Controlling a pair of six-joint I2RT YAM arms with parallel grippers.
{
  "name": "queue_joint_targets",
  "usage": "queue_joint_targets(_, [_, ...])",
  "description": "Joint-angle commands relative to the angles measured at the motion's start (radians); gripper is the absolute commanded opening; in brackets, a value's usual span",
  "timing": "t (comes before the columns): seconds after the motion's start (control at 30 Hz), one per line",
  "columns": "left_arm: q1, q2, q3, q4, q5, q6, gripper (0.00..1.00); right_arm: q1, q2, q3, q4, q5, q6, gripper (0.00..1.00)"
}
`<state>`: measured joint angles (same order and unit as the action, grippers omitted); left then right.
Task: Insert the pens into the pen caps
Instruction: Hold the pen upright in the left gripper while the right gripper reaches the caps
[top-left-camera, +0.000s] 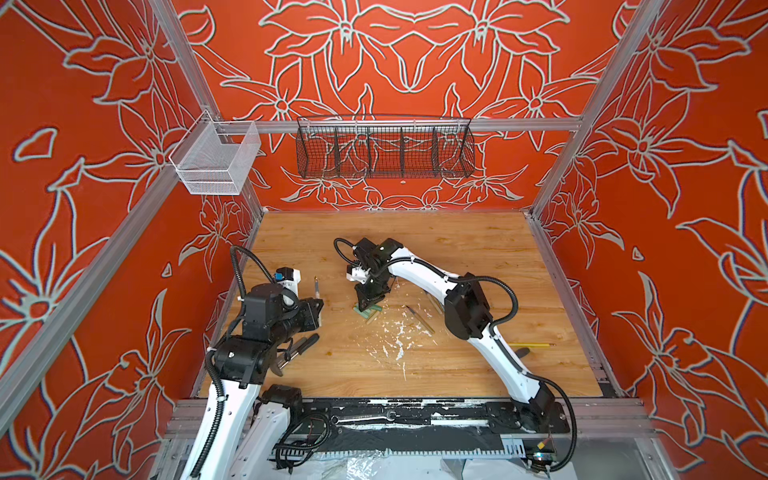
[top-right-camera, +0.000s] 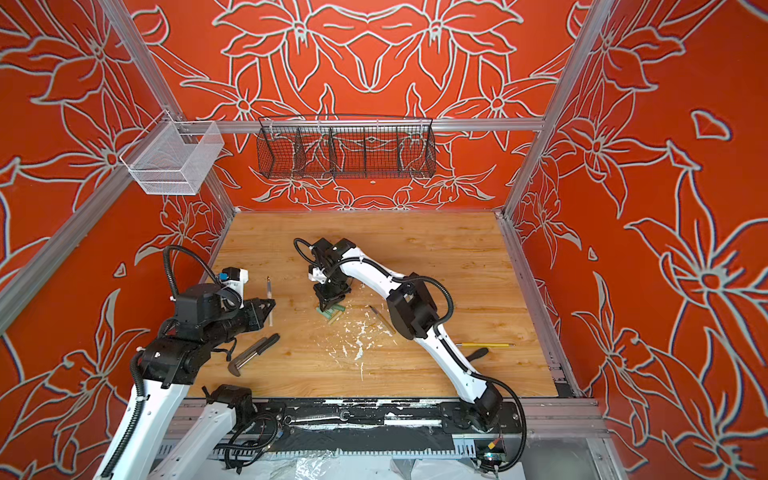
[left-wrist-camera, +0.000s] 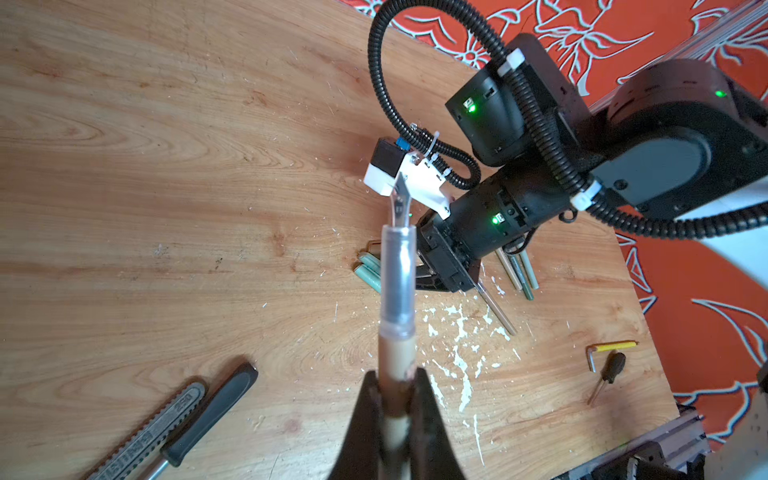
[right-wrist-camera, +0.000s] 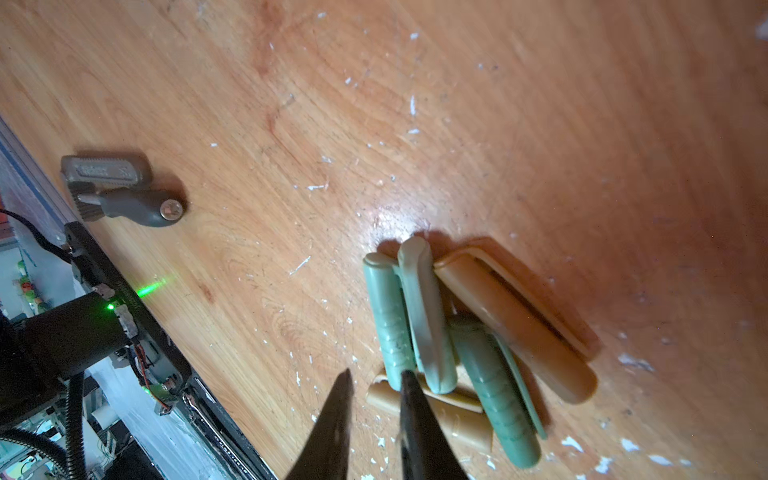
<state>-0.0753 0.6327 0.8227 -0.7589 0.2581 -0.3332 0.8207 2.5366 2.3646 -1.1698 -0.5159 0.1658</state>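
Observation:
My left gripper (left-wrist-camera: 397, 378) is shut on the tan barrel of a pen (left-wrist-camera: 398, 282) whose clear grip section and nib point away from the jaws. In both top views this pen (top-left-camera: 316, 289) (top-right-camera: 269, 291) stands above the left gripper (top-left-camera: 318, 307) (top-right-camera: 270, 305) at the table's left. Several pen caps (right-wrist-camera: 424, 316), pale green, dark green and tan, lie piled mid-table (top-left-camera: 368, 314) (top-right-camera: 332, 312) (left-wrist-camera: 370, 270). My right gripper (right-wrist-camera: 376, 376) (top-left-camera: 365, 305) (top-right-camera: 330, 305) hangs at the pile's edge. Its jaws are narrowly apart, one finger lies over a green cap, and only a tan cap's end (right-wrist-camera: 374, 392) shows in the gap. Loose pens (left-wrist-camera: 519, 270) (top-left-camera: 419, 318) (top-right-camera: 382, 318) lie to the right, partly under the right arm.
A yellow rod (top-left-camera: 532, 344) and a black-handled screwdriver (left-wrist-camera: 613, 365) lie at the right edge. Two dark-handled tools (top-right-camera: 253, 349) (left-wrist-camera: 208, 411) rest near the left arm. White flecks (top-left-camera: 399, 332) dot the wood. A black wire basket (top-left-camera: 384, 149) and a white mesh basket (top-left-camera: 216, 160) hang on the walls.

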Motion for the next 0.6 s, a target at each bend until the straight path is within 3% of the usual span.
queue_joint_targets(0.0, [0.006,0.004,0.021,0.0,-0.027,0.02,0.0,0.016,0.027,0.048,-0.044,0.006,-0.029,0.27])
queue_joint_targets(0.57, [0.008,-0.066,0.08,-0.025,-0.255,0.062,0.0,0.047,0.115,0.139,-0.075,0.108,-0.012,0.38])
